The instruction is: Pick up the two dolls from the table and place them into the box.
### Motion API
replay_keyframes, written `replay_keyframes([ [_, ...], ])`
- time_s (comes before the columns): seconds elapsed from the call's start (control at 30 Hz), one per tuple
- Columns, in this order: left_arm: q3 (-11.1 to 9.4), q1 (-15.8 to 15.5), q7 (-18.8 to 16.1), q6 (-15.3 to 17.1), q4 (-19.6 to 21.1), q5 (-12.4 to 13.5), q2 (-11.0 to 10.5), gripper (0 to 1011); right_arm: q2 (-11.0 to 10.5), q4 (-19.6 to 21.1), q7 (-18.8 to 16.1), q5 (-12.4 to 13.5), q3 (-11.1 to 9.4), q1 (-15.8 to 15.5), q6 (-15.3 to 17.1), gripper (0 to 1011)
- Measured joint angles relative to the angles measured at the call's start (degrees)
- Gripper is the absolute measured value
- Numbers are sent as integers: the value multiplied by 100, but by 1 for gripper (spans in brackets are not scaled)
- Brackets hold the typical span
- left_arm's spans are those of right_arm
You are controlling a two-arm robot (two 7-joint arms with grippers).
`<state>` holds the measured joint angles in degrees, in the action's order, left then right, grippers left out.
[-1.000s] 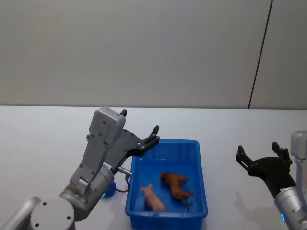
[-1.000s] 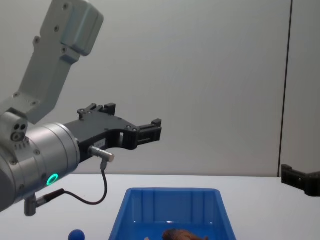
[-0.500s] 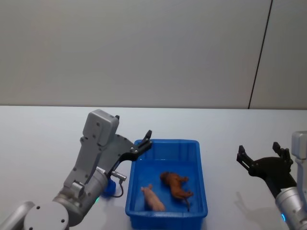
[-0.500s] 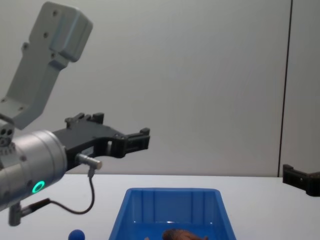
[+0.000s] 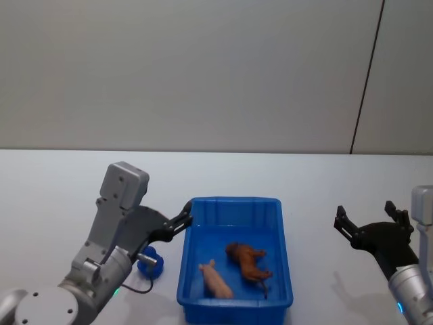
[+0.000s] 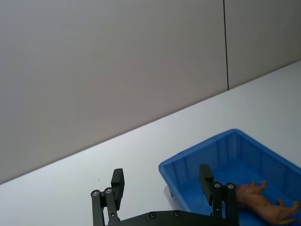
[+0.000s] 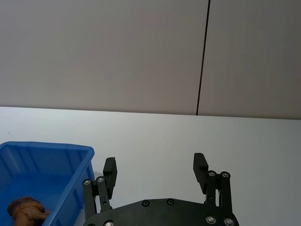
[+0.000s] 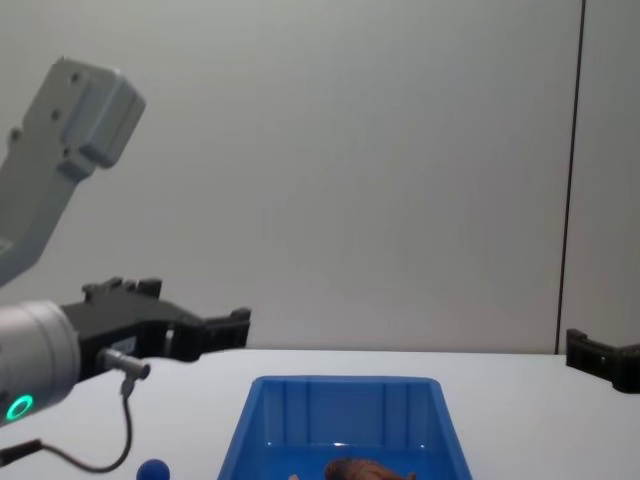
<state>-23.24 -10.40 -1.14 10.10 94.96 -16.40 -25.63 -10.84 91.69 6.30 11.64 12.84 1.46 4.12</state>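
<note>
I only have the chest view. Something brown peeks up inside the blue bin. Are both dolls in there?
Observer: Yes. The head view shows the reddish-brown doll and the pink pig doll both lying on the floor of the box.
Operator: Is the left gripper carrying anything?
Observer: No. In its wrist view the left gripper is open and empty, beside the box's left rim.
Operator: And the right one?
Observer: The right gripper is open and empty too, over the bare table to the right of the box.
</note>
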Motion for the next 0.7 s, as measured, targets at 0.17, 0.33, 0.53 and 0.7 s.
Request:
replay_keyframes([
  [0.17,64,-19,103,165,-129,-86,-39,1002,0,0,0,0,0,0,0,1001],
  [0.33,123,-73,242,300,-320,-166,-55,1002,0,0,0,0,0,0,0,1001],
  [0.53,186,-171,438,441,-605,-233,-51,1002,0,0,0,-1,0,0,0,1001],
  [0.7,226,-275,617,559,-860,-248,-27,1002,0,0,0,-1,0,0,0,1001],
])
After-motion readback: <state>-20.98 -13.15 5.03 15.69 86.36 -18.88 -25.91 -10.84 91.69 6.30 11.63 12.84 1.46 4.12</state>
